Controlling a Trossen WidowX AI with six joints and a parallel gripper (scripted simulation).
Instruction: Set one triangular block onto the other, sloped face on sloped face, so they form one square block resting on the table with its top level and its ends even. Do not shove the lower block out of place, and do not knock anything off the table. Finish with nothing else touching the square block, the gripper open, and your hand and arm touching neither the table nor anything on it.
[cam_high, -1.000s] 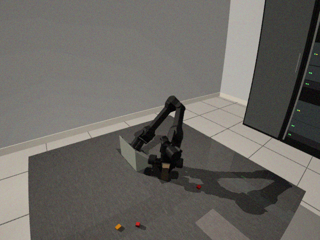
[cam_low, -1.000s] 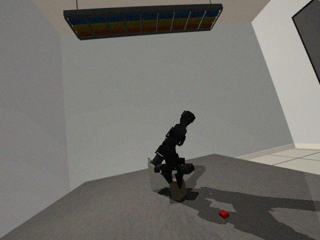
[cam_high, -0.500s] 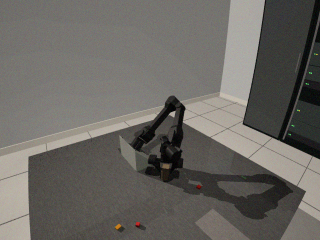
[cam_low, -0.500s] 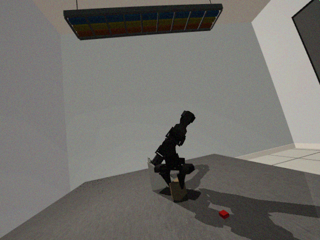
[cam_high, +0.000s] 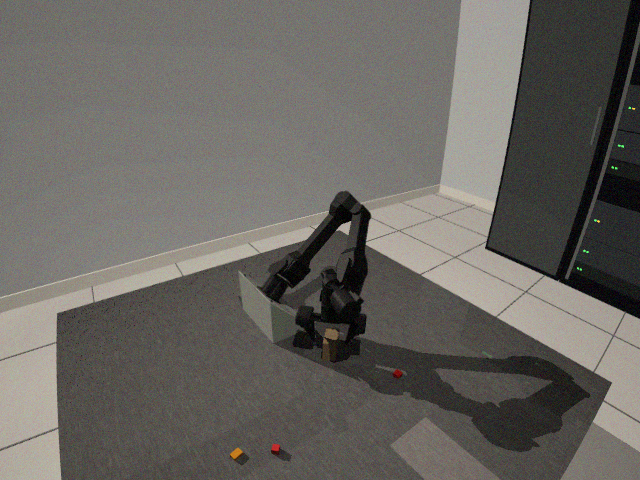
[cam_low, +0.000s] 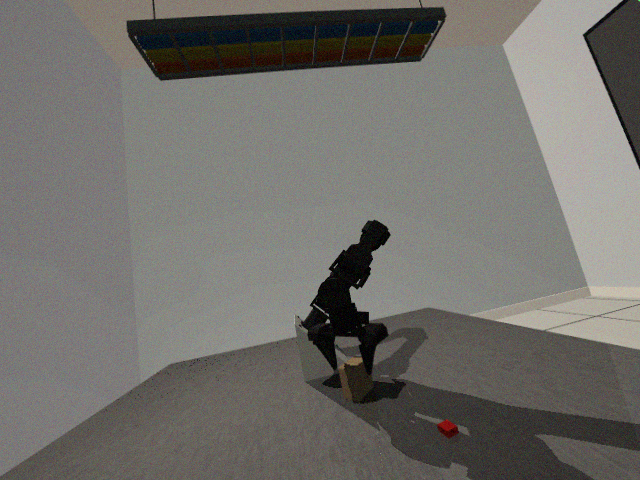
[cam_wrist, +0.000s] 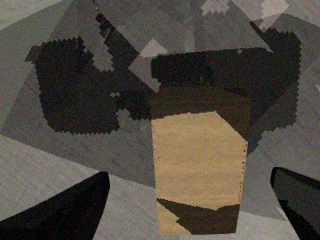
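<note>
The wooden blocks (cam_high: 331, 334) (cam_low: 356, 382) (cam_wrist: 200, 160) show as one upright, light brown shape standing on the table (cam_high: 155, 392) (cam_low: 232, 423). Its top is partly lit and partly in shadow. I cannot make out the seam between the two triangular blocks, nor whether their ends are even or the top is fully level. My gripper (cam_low: 352, 369) (cam_wrist: 190, 178) is wide open and holds nothing. Its fingertips are low, one on each side of the wooden shape. The wrist view shows a gap between each finger and the wood. The fingertips are hard to make out in the top view.
A red cube (cam_high: 397, 373) (cam_low: 447, 428) lies to the right of the blocks. Another red cube (cam_high: 275, 447) and an orange block (cam_high: 236, 453) lie near the front in the top view. A pale upright panel (cam_high: 256, 308) (cam_low: 307, 356) stands beside the arm, left of the blocks.
</note>
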